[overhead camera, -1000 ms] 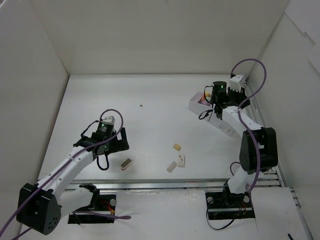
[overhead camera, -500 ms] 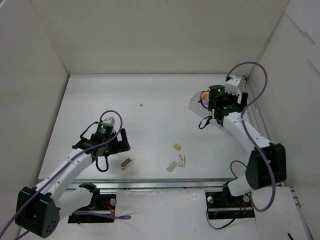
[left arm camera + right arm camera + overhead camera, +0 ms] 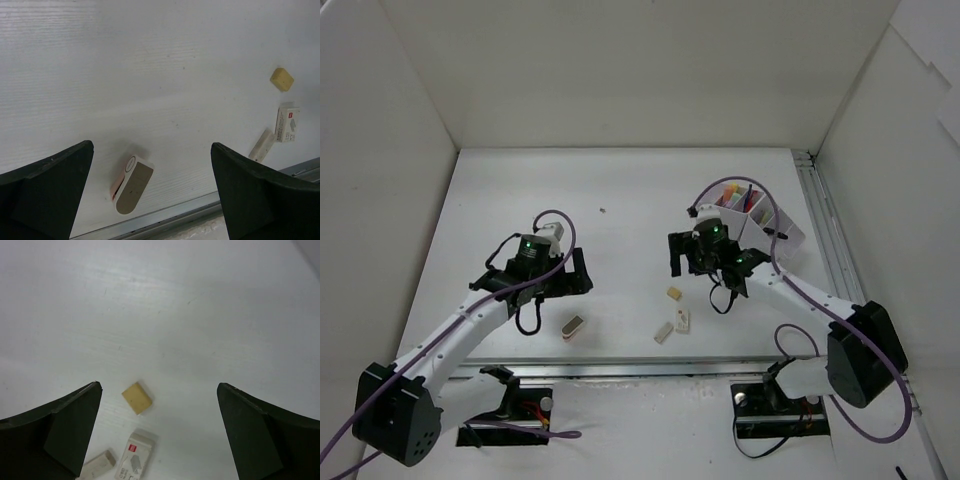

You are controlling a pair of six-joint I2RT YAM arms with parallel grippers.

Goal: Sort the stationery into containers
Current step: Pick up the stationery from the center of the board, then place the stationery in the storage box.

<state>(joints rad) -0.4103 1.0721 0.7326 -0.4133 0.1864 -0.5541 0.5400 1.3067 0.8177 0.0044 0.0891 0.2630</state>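
A white tray (image 3: 767,222) at the back right holds coloured markers (image 3: 732,192). Three erasers lie in the middle front: a yellow-beige one (image 3: 674,294) (image 3: 137,398), a labelled one (image 3: 682,320) (image 3: 134,460) and a plain one (image 3: 663,333) (image 3: 98,463). A small beige block (image 3: 572,327) (image 3: 131,184) lies near the front rail. My left gripper (image 3: 535,288) (image 3: 152,146) hangs open just behind the block, nothing between its fingers. My right gripper (image 3: 706,266) (image 3: 159,385) is open and empty, above the table just behind and to the right of the yellow-beige eraser.
White walls enclose the table on three sides. A metal rail (image 3: 650,368) runs along the front edge and another (image 3: 820,225) along the right side, beside the tray. A small dark speck (image 3: 602,211) lies on the table toward the back.
My right gripper left the tray, opened, and swung left and nearer, over the erasers. The tray with markers is now uncovered. My left gripper shifted slightly right, still open.
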